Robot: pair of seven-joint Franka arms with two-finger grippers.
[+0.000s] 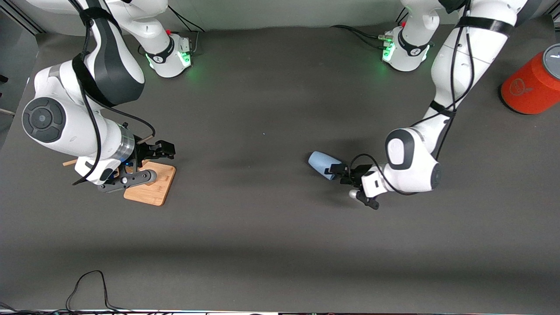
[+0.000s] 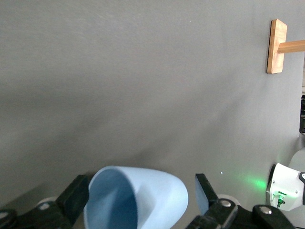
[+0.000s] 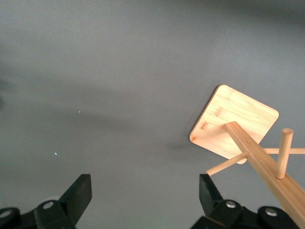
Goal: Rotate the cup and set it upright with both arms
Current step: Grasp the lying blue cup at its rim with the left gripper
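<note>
The light-blue cup (image 1: pixel 320 162) lies on its side on the dark table, toward the left arm's end. My left gripper (image 1: pixel 336 171) is low at the cup, open, with one finger on each side of it. In the left wrist view the cup (image 2: pixel 143 198) sits between the fingers (image 2: pixel 204 191) with its open mouth turned toward the camera, and a gap shows beside one finger. My right gripper (image 1: pixel 162 150) is open and empty over the wooden stand at the right arm's end; it holds nothing in the right wrist view (image 3: pixel 145 193).
A wooden peg stand with a square base (image 1: pixel 151 186) lies under the right gripper and shows in the right wrist view (image 3: pixel 233 121). An orange-red cylinder with a grey top (image 1: pixel 531 85) stands beside the left arm's upper part. A black cable (image 1: pixel 87 288) lies by the near edge.
</note>
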